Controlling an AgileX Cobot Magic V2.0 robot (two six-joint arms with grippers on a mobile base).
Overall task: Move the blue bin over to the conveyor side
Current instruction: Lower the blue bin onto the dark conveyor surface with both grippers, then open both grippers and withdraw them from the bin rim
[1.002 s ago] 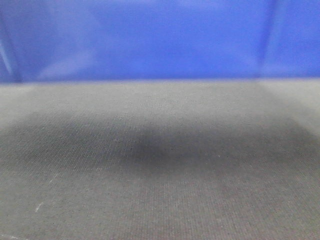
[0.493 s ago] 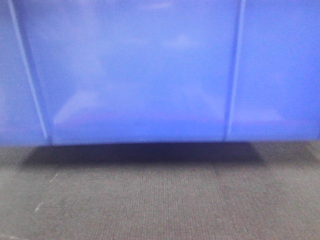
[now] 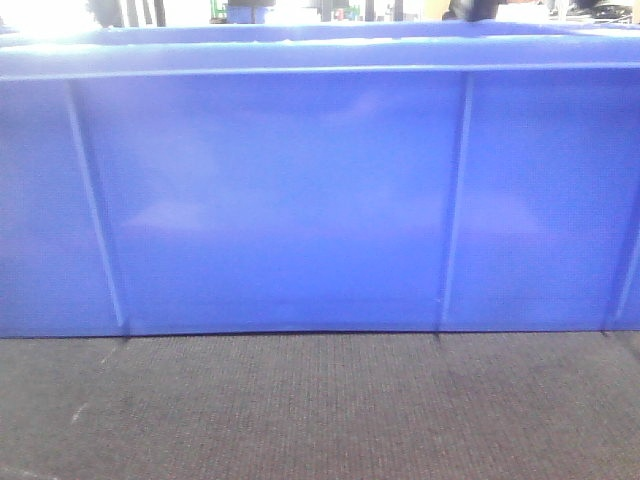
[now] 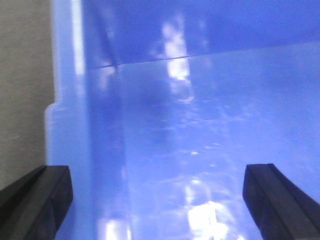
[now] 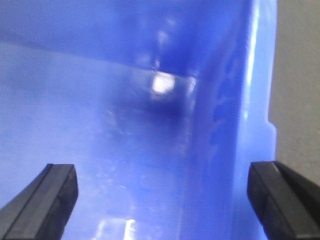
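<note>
Sitting on the conveyor (image 3: 320,410), the blue bin (image 3: 320,200) shows you its long ribbed wall, bottom edge touching the dark woven belt. Your left gripper (image 4: 157,200) is spread wide: one finger is outside the bin's side wall, the other over the glossy floor inside. Your right gripper (image 5: 162,200) is also wide and straddles the opposite wall the same way.

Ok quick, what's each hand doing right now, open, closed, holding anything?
Left hand: open, straddling a side wall of the glossy royal-blue plastic bin, holding nothing.
Right hand: open, straddling the opposite wall, holding nothing.
</note>
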